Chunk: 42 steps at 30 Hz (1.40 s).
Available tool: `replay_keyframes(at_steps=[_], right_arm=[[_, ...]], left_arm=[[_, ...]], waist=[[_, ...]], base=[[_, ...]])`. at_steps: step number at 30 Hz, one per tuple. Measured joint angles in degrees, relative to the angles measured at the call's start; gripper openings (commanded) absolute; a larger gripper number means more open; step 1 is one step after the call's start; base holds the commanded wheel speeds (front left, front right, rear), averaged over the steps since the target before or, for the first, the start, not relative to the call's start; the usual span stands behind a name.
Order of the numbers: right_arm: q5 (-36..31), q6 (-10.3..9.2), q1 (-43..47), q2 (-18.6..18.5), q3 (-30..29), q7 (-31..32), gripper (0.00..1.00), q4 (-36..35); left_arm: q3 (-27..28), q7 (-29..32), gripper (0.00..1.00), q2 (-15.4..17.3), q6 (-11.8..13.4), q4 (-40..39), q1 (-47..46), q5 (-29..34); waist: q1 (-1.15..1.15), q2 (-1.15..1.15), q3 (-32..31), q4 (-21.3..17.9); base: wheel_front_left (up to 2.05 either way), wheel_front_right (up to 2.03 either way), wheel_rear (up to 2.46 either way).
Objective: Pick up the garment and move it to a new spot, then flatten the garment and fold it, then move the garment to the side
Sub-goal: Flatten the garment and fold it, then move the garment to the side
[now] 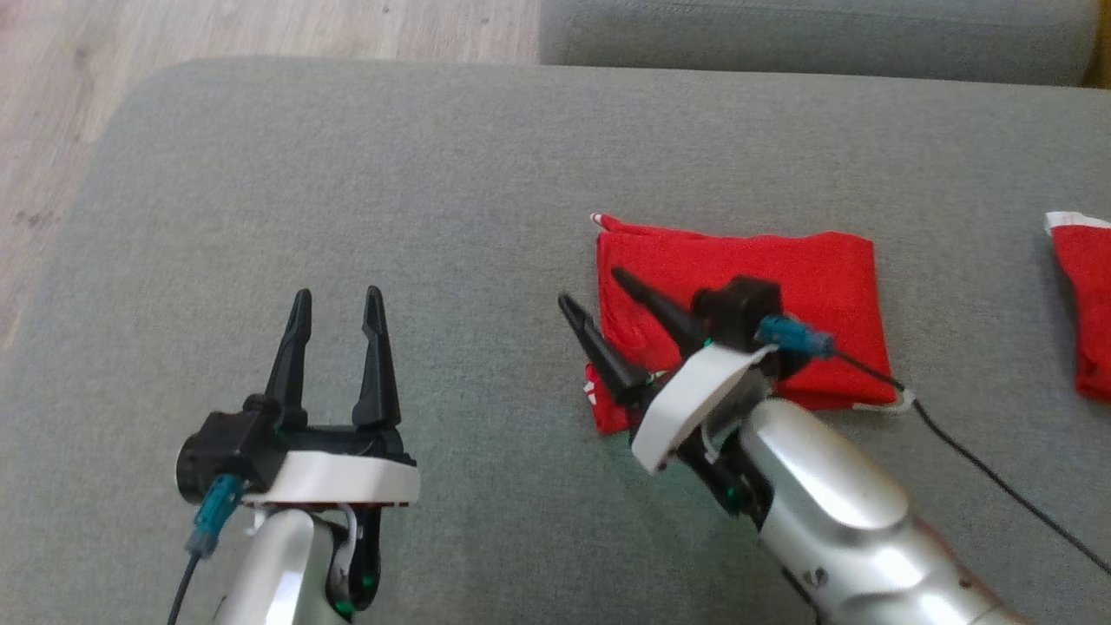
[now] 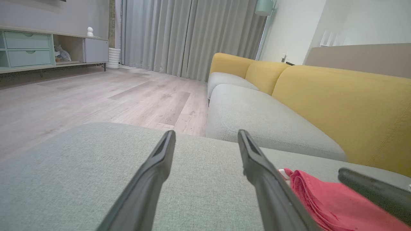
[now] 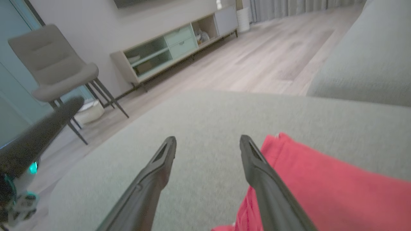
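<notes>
Two held spread, empty: left hand (image 1: 338,293), right hand (image 1: 593,288) over red garment (image 1: 781,278), laid at 3 o'clock on grey cushion (image 1: 434,174); wood floor (image 1: 174,35) seen at 11.

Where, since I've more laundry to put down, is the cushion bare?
Bare: the wide cushion stretch beyond the left hand, up to the floor-side edge; also the strip between the folded garment and the red cloth at right. Crowded: around the right hand and its cable.

Left of the garment (image 1: 781,260) the cushion (image 1: 391,174) lies bare, room for my left claw (image 1: 337,295); right of it, another red cloth (image 1: 1085,295) sits well apart.
</notes>
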Motion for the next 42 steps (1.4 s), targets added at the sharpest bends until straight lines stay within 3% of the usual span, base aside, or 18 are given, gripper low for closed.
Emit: replay_keyframes(at_steps=[4, 14, 19, 27, 42], right_arm=[[-2.13, 0.00, -1.81, 0.03, -4.01, -2.93, 1.00, -1.14], [-21.94, 0.00, 1.84, 0.09, -32.49, -7.48, 1.00, -3.33], [-26.83, 0.01, 10.05, 0.21, -41.03, -8.02, 1.00, -8.13], [-29.34, 0.00, 18.08, 0.71, -44.03, -8.59, 1.00, -15.47], [-27.24, 0.00, 20.79, 0.91, -44.03, -8.69, 1.00, -17.18]], left_arm=[[0.43, 0.00, 1.00, 0.00, 0.00, -0.14, 0.01, 0.01], [1.43, 0.00, 1.00, 0.00, 0.02, -1.83, 0.02, 0.11], [2.00, 0.00, 1.00, 0.00, 0.03, -2.24, 0.04, 0.11], [3.47, 0.00, 1.00, -0.01, 0.09, -1.78, 0.91, 0.88], [4.07, 0.00, 1.00, 0.00, -0.02, -0.59, 2.08, 1.27]], waist=[[0.00, 0.00, -0.92, -1.23], [0.00, 0.00, -1.28, -4.63], [0.00, 0.00, -0.99, -6.19], [-0.01, 0.00, -0.33, -8.48], [0.00, 0.00, 0.84, -8.84]], base=[[0.00, 0.00, 0.00], [0.00, 0.00, 0.00], [0.00, 0.00, 0.00], [0.00, 0.00, 0.00], [0.00, 0.00, 0.00]])
